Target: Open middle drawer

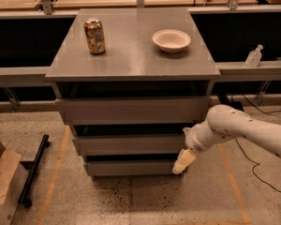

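The grey cabinet has three stacked fronts. The middle drawer (131,144) is the second front, plain grey with no handle, and sits flush, closed. My gripper (183,161) hangs from the white arm (239,130) that reaches in from the right. It is at the cabinet's right front corner, just below the middle drawer's right end and in front of the lowest front (131,168). Its cream fingers point down and to the left.
On the cabinet top (131,64) stand a soda can (94,35) and a white bowl (171,40). A cardboard box (2,182) and a black bar (33,170) lie on the floor at left. A small bottle (254,56) sits on the right ledge.
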Controlling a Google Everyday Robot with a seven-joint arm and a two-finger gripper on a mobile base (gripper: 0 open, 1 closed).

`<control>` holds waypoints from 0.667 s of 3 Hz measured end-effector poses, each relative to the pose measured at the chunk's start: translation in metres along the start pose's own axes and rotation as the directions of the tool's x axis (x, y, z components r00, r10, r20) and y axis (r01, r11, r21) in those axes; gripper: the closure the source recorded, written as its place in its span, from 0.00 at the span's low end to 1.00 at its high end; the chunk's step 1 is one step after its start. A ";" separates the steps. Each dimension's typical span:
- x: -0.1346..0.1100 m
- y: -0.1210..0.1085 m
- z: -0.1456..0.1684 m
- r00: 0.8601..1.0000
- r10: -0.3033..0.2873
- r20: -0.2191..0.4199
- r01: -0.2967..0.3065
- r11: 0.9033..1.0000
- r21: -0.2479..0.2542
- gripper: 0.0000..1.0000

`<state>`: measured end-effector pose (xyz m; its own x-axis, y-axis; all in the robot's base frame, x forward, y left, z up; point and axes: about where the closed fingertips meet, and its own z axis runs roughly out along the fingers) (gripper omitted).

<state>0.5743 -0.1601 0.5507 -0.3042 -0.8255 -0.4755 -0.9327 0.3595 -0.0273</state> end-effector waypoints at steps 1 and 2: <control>-0.003 -0.013 0.023 1.000 -0.003 0.030 0.004 1.000 -0.013 0.00; -0.001 -0.025 0.039 0.997 0.001 0.071 0.000 1.000 -0.013 0.00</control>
<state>0.6056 -0.1518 0.5176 -0.2904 -0.7920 -0.5370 -0.9351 0.3540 -0.0164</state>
